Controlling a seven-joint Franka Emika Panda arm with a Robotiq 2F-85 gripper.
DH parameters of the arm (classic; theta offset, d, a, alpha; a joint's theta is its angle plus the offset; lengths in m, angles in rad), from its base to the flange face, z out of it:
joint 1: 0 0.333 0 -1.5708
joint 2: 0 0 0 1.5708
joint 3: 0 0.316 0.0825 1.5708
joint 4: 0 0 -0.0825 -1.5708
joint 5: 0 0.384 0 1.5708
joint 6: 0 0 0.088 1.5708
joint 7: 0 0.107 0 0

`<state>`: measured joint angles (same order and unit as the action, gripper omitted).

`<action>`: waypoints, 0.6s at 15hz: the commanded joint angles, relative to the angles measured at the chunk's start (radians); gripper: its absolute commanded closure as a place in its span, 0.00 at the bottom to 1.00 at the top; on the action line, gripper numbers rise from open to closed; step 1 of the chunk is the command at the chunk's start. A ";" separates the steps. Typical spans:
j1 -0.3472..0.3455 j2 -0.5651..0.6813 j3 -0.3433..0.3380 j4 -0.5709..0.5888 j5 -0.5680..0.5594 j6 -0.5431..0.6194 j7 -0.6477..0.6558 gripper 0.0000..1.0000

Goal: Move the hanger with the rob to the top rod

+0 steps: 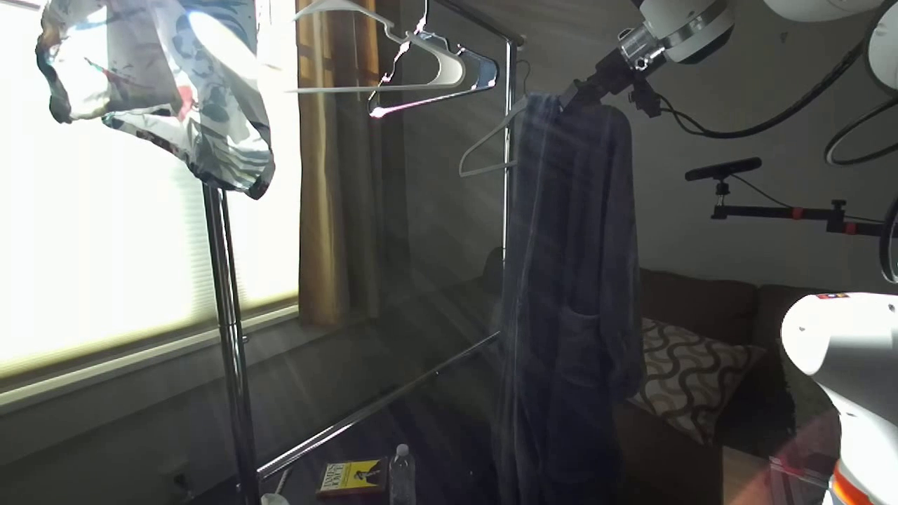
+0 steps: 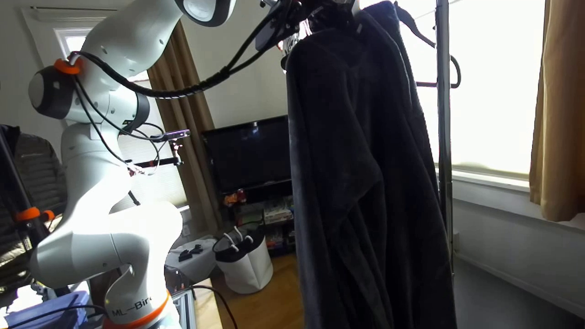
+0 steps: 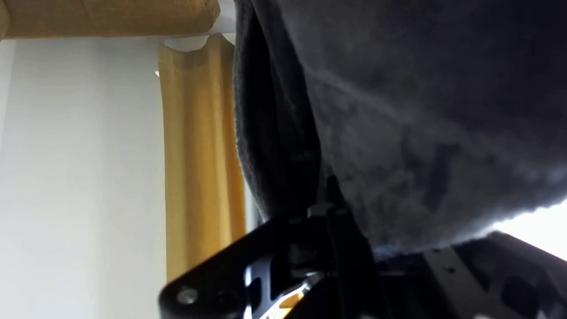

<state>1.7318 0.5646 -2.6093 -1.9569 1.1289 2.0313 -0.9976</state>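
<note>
Charcoal-blue robe (image 1: 575, 280) hangs below the gripper (image 1: 570, 98), beside a chrome post (image 1: 507, 140)

Nearest us in the wrist view are the gripper's dark fingers (image 3: 279, 239), set against the thick cloth of the robe, which fills the upper right. Their tips run into shadow and folds, so we cannot tell what lies between them, but they are nearly closed on it. In both exterior views the gripper, on the white robot arm (image 2: 132, 41), meets the robe at its top, and the long cloth falls straight down below.

At the robe's edge we see one end of a grey hanger (image 1: 489, 169) sticking out near the post. A thin hook (image 1: 527, 70) shows just above it, lower than the end of the top rod (image 1: 480, 19); we cannot make out whether the hook touches metal.

Farther from the gripper, a white hanger (image 1: 454, 70) and a dark, glinting hanger (image 1: 487, 69) hang near each other, with a floral garment (image 1: 203, 112) past them. Lower down, a yellow-and-black book (image 1: 358, 477) lies just beside an upright bottle (image 1: 402, 478). Beyond, we find a patterned pillow (image 1: 691, 372) on a dark sofa (image 1: 701, 291), a tan curtain (image 1: 319, 210), a bright window (image 1: 126, 245) and, in an exterior view, a television (image 2: 251, 153).
</note>
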 commanded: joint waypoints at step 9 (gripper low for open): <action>-0.776 -0.466 0.213 0.465 0.061 -0.747 -0.433 0.98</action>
<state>1.1507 0.2700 -2.5272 -1.6634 1.2029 1.4203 -1.4001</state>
